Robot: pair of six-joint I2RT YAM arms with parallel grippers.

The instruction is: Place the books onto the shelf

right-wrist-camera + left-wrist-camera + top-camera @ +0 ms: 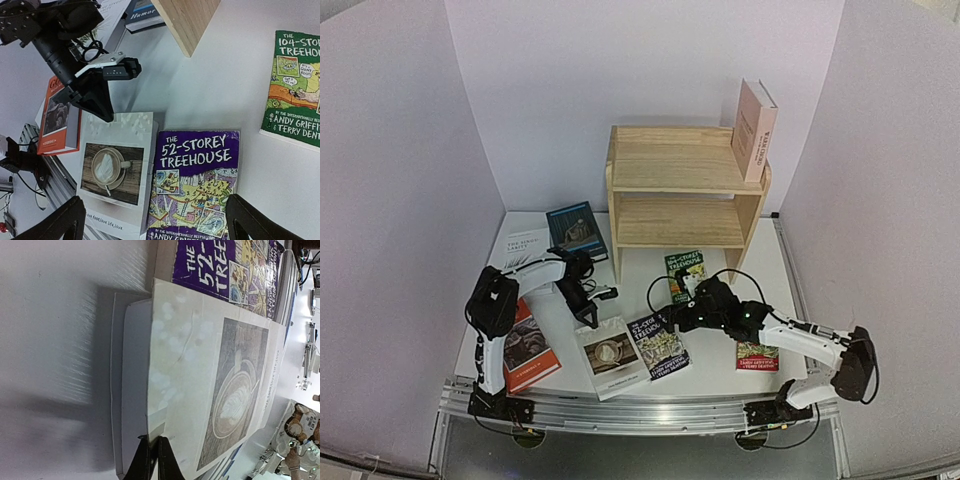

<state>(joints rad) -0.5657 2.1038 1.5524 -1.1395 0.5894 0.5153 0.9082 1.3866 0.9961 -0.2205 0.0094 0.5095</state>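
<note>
My left gripper (pixel 152 462) is shut on the far corner of the cover of a white book with a coffee-cup picture (pixel 210 380), which lies flat near the front edge (pixel 611 356). The right wrist view shows the same grip (pixel 102 112) on the book (pixel 112 170). My right gripper (pixel 157 220) hangs open above the purple "52-Storey Treehouse" book (pixel 195 185), holding nothing. The pale wooden shelf (pixel 685 190) stands at the back, with one pinkish-white book (pixel 755 128) upright on its top tier.
The orange book (pixel 527 348) lies front left, and a white book (pixel 525 246) and the dark blue "Humor" book (pixel 577 230) lie left of the shelf. The green Treehouse book (pixel 686 272) is before the shelf. The red one (pixel 757 356) lies under the right arm.
</note>
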